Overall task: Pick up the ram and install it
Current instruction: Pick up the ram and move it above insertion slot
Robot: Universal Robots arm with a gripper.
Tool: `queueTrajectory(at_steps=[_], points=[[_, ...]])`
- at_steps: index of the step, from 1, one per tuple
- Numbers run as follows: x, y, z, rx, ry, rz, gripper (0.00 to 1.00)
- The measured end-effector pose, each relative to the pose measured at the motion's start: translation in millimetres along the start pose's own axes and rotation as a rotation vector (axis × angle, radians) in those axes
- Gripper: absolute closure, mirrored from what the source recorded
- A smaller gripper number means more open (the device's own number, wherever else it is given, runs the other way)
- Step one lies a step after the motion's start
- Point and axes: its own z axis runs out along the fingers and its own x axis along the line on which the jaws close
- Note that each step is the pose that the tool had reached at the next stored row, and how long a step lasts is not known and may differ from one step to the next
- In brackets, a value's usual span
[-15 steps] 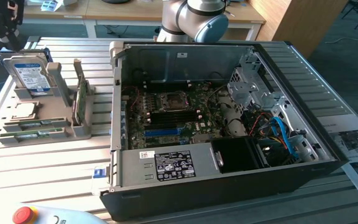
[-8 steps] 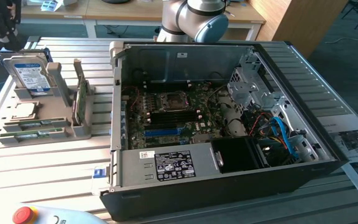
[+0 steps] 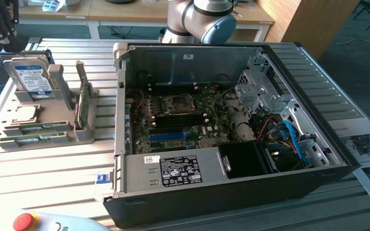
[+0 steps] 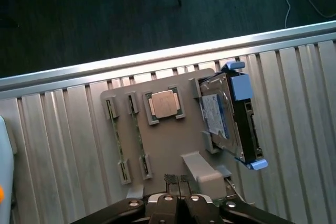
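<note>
Gripper is hanging well above the grey holder tray, fingertips pinched together and gripping nothing. The ram is lying untouched in its tray slot, so the pick-up step is only starting. Judging by this, a grasp is calling for opened fingers lined up across the thin stick.

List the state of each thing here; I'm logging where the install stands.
Gripper: shut, holding nothing.
Ram sticks: both on edge in the holder.
Hard drive: upright in the holder.
Expansion card: upright in its slot.
Processor chip: flat in its pocket.
Computer case: on its side, open, motherboard exposed.
</note>
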Motion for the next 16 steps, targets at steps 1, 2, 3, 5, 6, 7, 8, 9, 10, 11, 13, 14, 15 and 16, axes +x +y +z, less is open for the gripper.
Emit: queueTrajectory(at_steps=[1,2,3,5,6,7,8,9,10,11,13,14,15,16], points=[[0.0,0.0,0.0,-0.0007,0.0003,-0.016,0.89],[0.0,0.0,0.0,-0.0015,0.0007,-0.032,0.89],[0.0,0.0,0.0,-0.0022,0.0010,-0.049,0.89],[0.0,0.0,0.1,-0.0035,0.0016,-0.080,0.89],[0.0,0.0,0.0,-0.0043,0.0020,-0.097,0.89],[0.0,0.0,0.0,-0.0050,0.0023,-0.112,0.89],[0.0,0.0,0.0,-0.0057,0.0026,-0.128,0.89],[0.0,0.0,0.0,-0.0063,0.0030,-0.143,0.89],[0.0,0.0,0.0,-0.0070,0.0033,-0.160,0.89],[0.0,0.0,0.0,-0.0077,0.0037,-0.175,0.89],[0.0,0.0,0.0,-0.0090,0.0043,-0.205,0.89],[0.0,0.0,0.0,-0.0095,0.0045,-0.217,0.89],[0.0,0.0,0.0,-0.0098,0.0047,-0.224,0.89],[0.0,0.0,0.0,-0.0099,0.0047,-0.225,0.89]])
